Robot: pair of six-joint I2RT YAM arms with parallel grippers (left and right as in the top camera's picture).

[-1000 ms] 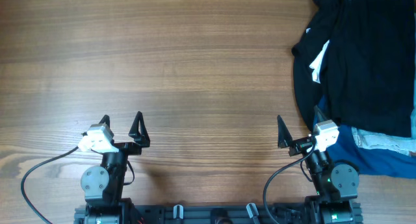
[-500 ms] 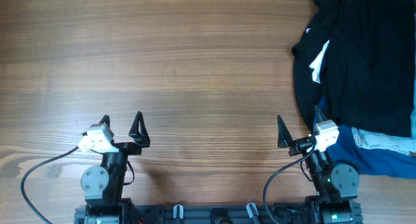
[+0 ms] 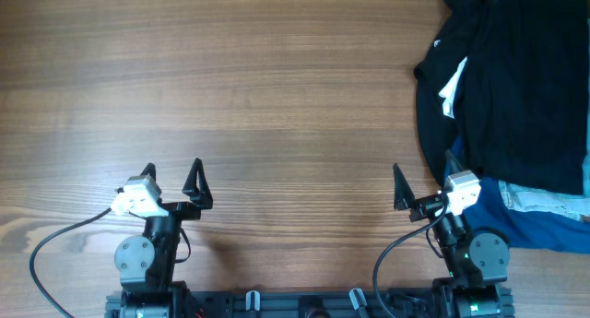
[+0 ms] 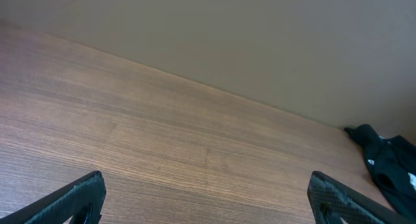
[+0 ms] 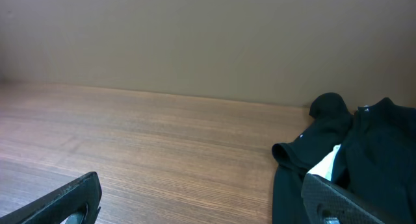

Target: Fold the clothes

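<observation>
Far right of the table: a heap of clothes lies on the brown wooden table. On top is a crumpled plain black soft-cloth garment with a small white patch at its left fold. A strip of light-denim cloth and a bright-blue garment poke out at its near side.
Left gripper: near left, over bare wood and well apart from the heap. Its jaws are spread as wide as they go and hold nothing.
Right gripper: near right, equally wide and empty. From above, its right fingertip sits at the black garment's near-left hem; whether it touches I cannot tell.
Wrist views: each shows its two dark fingertips at the bottom corners, with open wood between them and the black garment at the right.
Change: none. Over the last second both arms and the heap have stayed exactly where they were.
Meaning for the task: folding looks not yet begun, and no garment is spread flat or squared.
Likely next need: the right arm, being nearest, seems best placed to draw the black garment onto the open wood in the middle.
Risk: the layers overlap, so a grab at the hem could drag the blue or denim piece along.
</observation>
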